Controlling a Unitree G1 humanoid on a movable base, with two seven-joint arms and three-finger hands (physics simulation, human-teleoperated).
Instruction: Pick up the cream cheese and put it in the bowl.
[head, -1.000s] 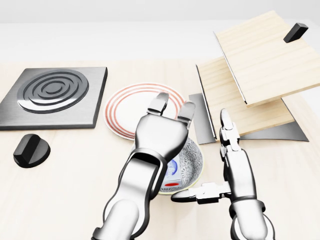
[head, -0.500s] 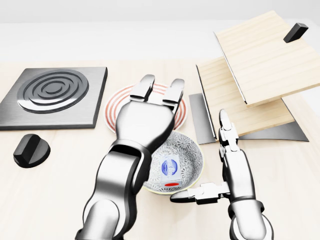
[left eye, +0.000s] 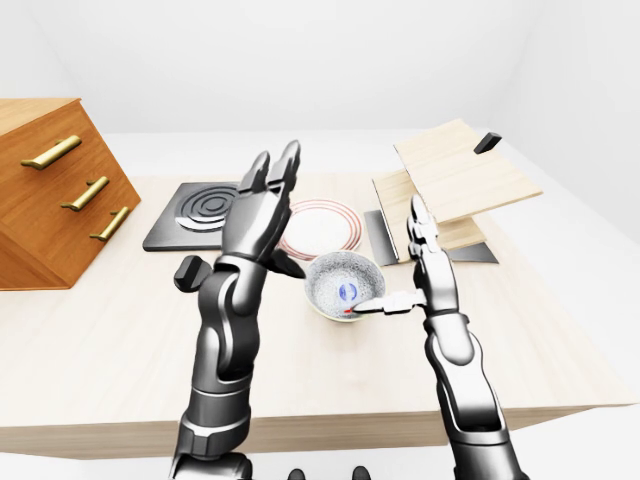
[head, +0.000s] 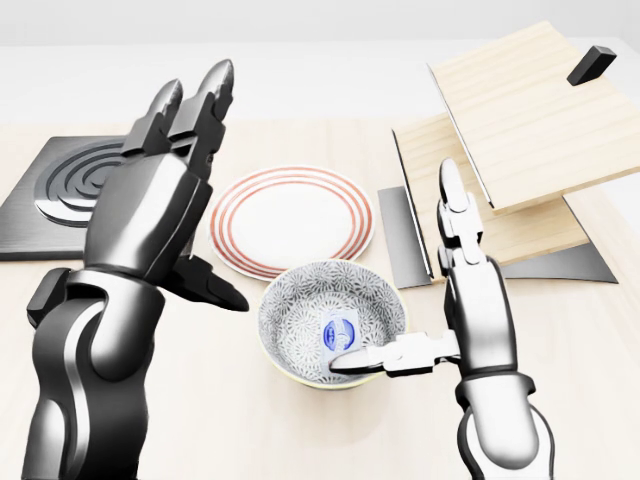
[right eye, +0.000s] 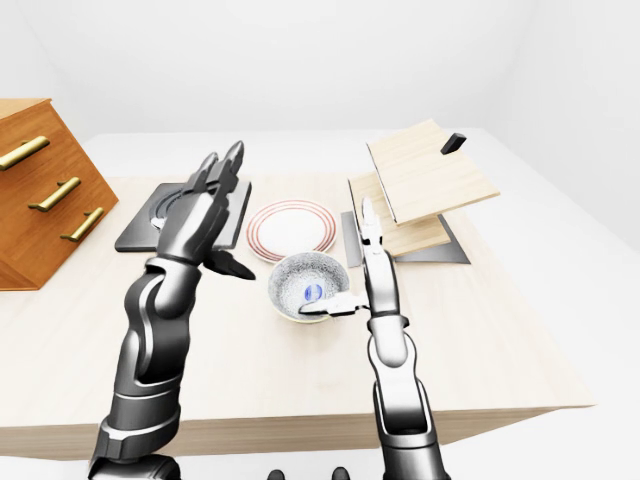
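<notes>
The patterned grey bowl (head: 300, 312) stands on the wooden table, below the striped plate in the head view. The cream cheese (head: 342, 333), a small white packet with a blue label, lies inside the bowl. My left hand (head: 195, 190) is lifted to the left of the bowl and above it, fingers spread open, holding nothing. Just right of the bowl my right hand (head: 432, 310) stands open, its fingers (head: 455, 205) pointing up the view. Its thumb lies across the bowl's near rim, beside the packet.
A white plate (head: 290, 215) with red rings sits above the bowl. The black stove burner (head: 60, 185) and a black knob (head: 42, 295) lie left, partly behind my left arm. Tilted wooden boards (head: 520, 110) stand at the right. A wooden drawer unit (left eye: 50, 190) is far left.
My left hand has lifted up and to the left, off the bowl, uncovering the bowl and the cream cheese. My right thumb has come onto the bowl's rim.
</notes>
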